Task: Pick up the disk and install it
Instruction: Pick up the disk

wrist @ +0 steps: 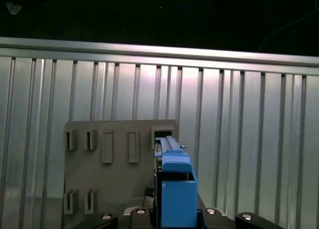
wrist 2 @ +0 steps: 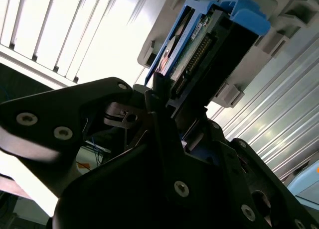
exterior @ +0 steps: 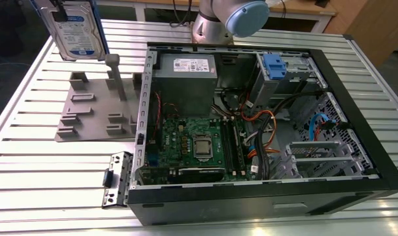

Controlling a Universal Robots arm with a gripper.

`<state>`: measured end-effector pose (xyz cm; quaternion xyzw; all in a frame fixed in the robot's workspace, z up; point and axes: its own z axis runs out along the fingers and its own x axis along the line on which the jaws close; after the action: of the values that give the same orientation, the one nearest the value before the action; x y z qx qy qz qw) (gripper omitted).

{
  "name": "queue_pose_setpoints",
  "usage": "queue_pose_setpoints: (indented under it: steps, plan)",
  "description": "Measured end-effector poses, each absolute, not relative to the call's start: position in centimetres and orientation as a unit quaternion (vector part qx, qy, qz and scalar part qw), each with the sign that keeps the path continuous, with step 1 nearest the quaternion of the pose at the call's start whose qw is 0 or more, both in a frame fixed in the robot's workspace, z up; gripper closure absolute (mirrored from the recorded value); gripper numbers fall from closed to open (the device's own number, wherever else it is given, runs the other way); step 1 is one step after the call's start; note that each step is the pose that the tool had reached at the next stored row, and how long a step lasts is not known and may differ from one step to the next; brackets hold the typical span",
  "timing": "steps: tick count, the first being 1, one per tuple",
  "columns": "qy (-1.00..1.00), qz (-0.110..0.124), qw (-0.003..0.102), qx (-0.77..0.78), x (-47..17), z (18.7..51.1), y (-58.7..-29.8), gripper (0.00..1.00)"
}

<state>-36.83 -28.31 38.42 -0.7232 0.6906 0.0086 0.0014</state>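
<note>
The disk [exterior: 73, 29] hangs upright in the air at about 10 o'clock in the exterior view, label facing the camera, with its blue carrier [wrist: 175, 189] framing the edges. The gripper [wrist 2: 169, 102] is pinching it by one end: in the second wrist view the black fingers [wrist 2: 153, 92] press against the carrier's sides while the rest of the drive juts out free. Below it the grey slotted stand [exterior: 94, 110] sits on the slatted table [exterior: 42, 196], and the disk looks lifted clear of it. The open computer case [exterior: 251, 204] lies at 3 o'clock from the stand. Its grey drive cage [exterior: 277, 81] with the blue latch [exterior: 275, 65] is at about 1 o'clock inside.

Held by one end only, the drive could pivot or slip if jolted. A tilted carrier could jam at the cage mouth. The orange cables [exterior: 263, 118] beside the cage could snag a low corner, and so could the case rim.
</note>
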Motion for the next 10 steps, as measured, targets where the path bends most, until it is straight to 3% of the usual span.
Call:
queue_pose_setpoints:
  steps: [10]
  plan:
    - [0.691, 0.009, 0.001, -0.723, -36.83, 39.13, -28.31, 0.64]
